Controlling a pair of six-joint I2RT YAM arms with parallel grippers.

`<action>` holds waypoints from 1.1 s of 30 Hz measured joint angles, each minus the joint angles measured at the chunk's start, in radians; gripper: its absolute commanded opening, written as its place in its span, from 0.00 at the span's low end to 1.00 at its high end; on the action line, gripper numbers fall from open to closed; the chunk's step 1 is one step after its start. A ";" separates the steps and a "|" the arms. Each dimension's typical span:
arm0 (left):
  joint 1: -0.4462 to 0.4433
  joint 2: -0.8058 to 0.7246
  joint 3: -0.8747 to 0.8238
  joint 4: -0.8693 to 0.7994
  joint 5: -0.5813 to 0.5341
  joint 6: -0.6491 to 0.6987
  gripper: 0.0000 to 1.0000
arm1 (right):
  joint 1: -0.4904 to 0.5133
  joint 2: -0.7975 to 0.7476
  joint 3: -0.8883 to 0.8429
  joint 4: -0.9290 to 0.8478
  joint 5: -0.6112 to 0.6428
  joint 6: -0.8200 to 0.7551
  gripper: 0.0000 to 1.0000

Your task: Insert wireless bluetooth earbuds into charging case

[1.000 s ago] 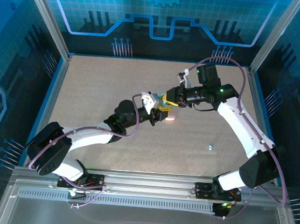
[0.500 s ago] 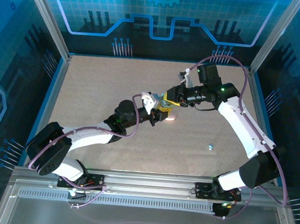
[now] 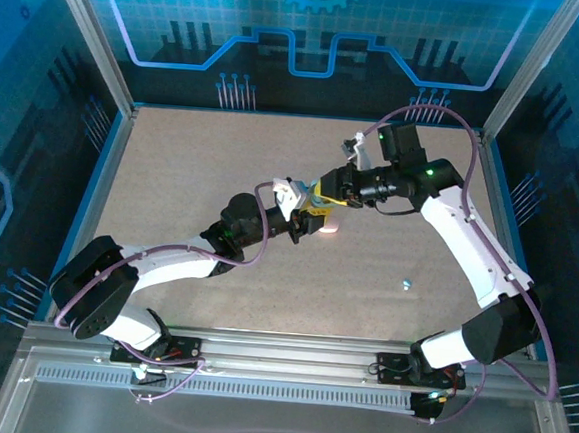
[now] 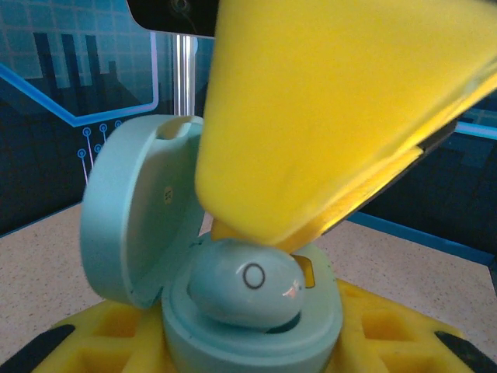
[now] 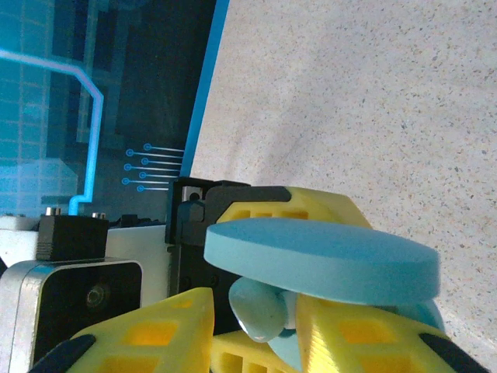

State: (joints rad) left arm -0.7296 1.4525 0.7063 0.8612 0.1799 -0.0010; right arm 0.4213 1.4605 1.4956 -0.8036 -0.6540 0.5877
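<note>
We see the left claw point(image 3: 313, 216) clamping the mint case point(image 4: 233, 342), lid open; a glossy pale-blue earbud point(image 4: 245, 284), ring-marked, sits inside; the right claw point(image 3: 327, 191) is at its 12 o'clock, its grip we cannot tell.

Table centre: left hand point(image 3: 315, 215) and right hand point(image 3: 328, 194) meet tip to tip, with no passage between them.
Case mouth: charging case point(image 4: 248, 336) sits in the left hand, lid point(image 4: 128, 217) upright beside it; a right-hand finger point(image 4: 342, 116) hangs over the opening, close above the earbud point(image 4: 245, 280).
Near right: loose earbud point(image 3: 406, 283) lies on the table point(image 3: 173, 167), well apart from both hands.
Arms: left arm point(image 3: 181, 260) crosses near left; right arm point(image 3: 468, 241) arches along the right.
Far and left: open table.
</note>
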 measured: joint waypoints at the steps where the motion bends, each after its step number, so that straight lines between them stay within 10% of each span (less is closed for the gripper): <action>1: 0.000 0.000 0.000 0.000 0.000 0.000 0.36 | 0.004 0.001 0.004 -0.005 0.003 -0.006 0.35; 33: -0.003 0.000 0.000 -0.036 0.000 0.030 0.35 | 0.016 0.019 0.023 -0.080 0.050 0.060 0.25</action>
State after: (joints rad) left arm -0.7326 1.4521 0.7063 0.8249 0.1795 0.0292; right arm 0.4377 1.4796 1.5185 -0.8833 -0.6041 0.6472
